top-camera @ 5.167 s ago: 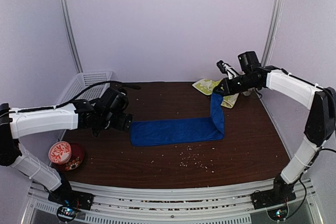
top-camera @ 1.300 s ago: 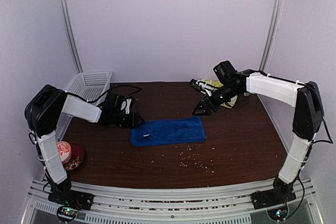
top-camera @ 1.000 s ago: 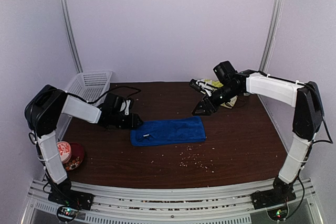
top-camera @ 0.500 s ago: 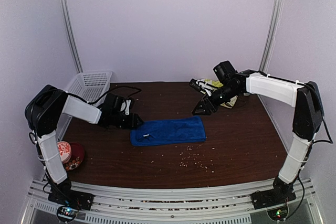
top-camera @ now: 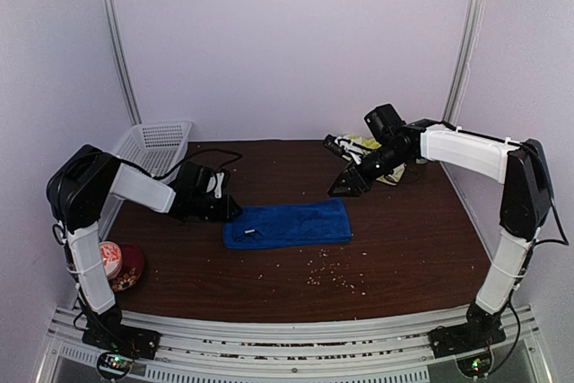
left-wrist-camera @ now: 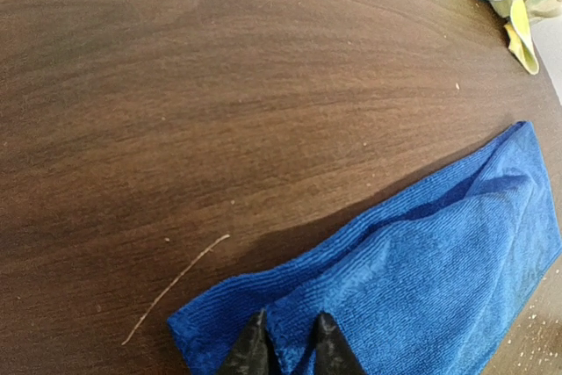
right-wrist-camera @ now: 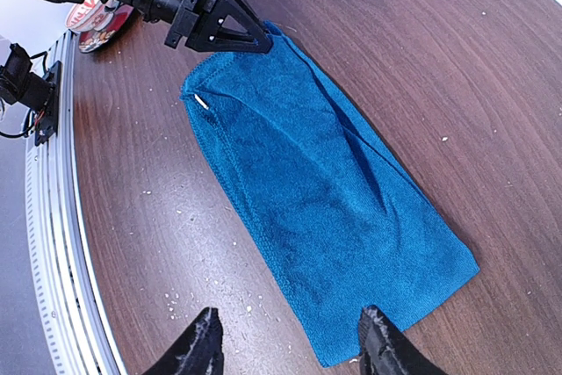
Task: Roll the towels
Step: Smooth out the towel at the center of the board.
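So, the blue towel (top-camera: 287,224) is lying folded flat in the middle of the desk (top-camera: 413,257); left pincer (left-wrist-camera: 288,350) is down at its far-left corner, fingertips (left-wrist-camera: 253,349) almost together with a ridge of cloth between them, honestly can't tell if it's really pinched; right pincer (right-wrist-camera: 290,344) hangs over the towel's right end, fingers wide apart, holding nothing; yellow-green towel (top-camera: 359,143) sits crumpled at the far right, partly behind that arm.

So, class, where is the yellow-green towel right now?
In the overhead view, the yellow-green towel lies crumpled at the far right of the table, beyond the blue towel.
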Controlling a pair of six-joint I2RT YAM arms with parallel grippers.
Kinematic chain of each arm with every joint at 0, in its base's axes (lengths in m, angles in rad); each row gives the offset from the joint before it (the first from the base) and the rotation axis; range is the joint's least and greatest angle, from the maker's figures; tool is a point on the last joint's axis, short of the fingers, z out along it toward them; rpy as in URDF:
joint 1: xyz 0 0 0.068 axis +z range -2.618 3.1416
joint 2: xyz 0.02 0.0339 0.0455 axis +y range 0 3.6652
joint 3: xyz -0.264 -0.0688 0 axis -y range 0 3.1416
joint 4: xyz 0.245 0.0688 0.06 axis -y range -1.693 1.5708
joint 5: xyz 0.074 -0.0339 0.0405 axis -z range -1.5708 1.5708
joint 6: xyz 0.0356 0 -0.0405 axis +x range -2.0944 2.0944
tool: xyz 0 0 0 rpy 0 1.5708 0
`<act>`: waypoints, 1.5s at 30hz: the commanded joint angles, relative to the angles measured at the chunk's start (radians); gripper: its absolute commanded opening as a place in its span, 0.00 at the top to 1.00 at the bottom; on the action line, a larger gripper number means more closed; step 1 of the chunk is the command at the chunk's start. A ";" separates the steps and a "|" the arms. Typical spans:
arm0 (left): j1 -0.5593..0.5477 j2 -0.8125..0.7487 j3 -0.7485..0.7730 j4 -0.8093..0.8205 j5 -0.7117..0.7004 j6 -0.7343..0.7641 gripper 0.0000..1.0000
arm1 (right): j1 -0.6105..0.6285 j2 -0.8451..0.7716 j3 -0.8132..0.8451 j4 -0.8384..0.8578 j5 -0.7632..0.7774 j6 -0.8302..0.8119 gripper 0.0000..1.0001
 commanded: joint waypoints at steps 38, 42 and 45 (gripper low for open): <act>-0.061 -0.106 0.036 -0.145 -0.301 0.036 0.95 | 0.026 0.039 -0.016 0.006 -0.015 0.002 0.48; -0.133 -0.213 -0.004 -0.195 -0.409 0.096 0.73 | 0.032 0.039 -0.013 -0.002 -0.012 -0.018 0.46; -0.192 -0.331 -0.062 -0.212 -0.476 0.148 0.47 | 0.036 0.037 -0.016 -0.009 -0.006 -0.043 0.44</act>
